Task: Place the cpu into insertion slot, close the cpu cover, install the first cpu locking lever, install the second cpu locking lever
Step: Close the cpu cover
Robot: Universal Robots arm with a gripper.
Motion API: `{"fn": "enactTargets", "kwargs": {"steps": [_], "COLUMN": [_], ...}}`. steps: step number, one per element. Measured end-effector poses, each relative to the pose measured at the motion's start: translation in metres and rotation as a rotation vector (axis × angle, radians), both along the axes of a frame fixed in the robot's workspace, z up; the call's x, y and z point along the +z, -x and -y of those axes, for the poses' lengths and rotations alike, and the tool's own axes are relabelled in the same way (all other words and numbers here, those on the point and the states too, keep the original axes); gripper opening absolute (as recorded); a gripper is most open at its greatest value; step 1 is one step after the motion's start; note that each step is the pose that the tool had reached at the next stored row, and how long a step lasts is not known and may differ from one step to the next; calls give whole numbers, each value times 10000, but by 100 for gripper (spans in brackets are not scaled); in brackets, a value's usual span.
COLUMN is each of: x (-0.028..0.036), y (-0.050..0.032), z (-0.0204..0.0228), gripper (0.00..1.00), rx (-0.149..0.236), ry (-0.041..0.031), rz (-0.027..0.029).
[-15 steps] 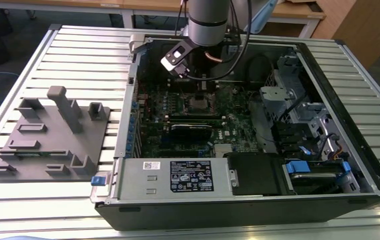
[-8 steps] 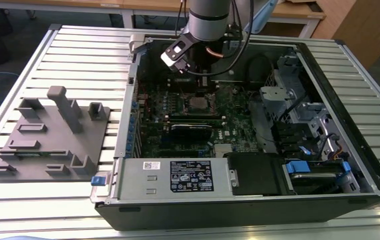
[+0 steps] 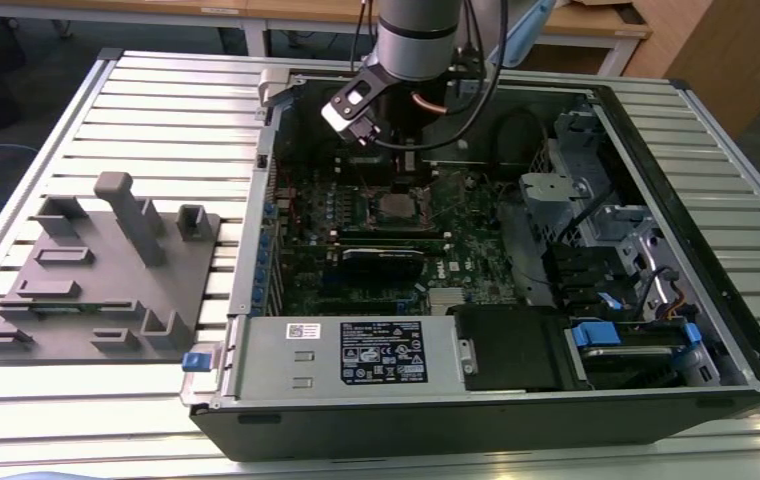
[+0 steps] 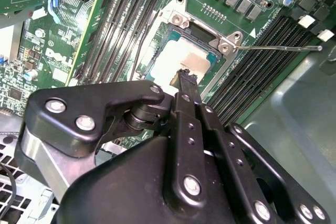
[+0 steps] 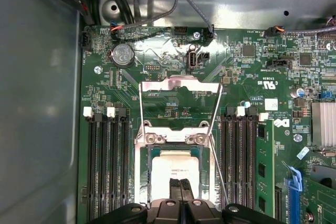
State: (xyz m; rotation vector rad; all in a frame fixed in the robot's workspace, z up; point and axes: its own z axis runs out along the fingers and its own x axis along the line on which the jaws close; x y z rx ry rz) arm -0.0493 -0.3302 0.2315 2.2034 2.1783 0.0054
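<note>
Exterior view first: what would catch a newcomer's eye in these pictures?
The open computer case on the slatted table, with the robot arm reaching down into it. In the first wrist view the shut hand is right at the pale cpu lying in the insertion slot, with the cpu cover raised open.

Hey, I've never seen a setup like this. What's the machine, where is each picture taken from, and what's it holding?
It is a robot arm reaching down into an open computer case lying on a slatted metal table. One camera watches from outside; there a grey plastic block sits on the exterior view's left. Two more cameras ride at the arm's wrist, looking at the green circuit board. In the first wrist view the end effector, fingers together and gripping nothing, is right at the chip, which lies in its socket. The metal cover stands open.
</note>
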Motion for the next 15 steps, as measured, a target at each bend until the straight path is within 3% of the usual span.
{"fn": "enactTargets", "kwargs": {"steps": [15], "x": [62], "y": [0], "z": [0], "gripper": [11], "rx": [0], "ry": [-1], "rz": [1]}}
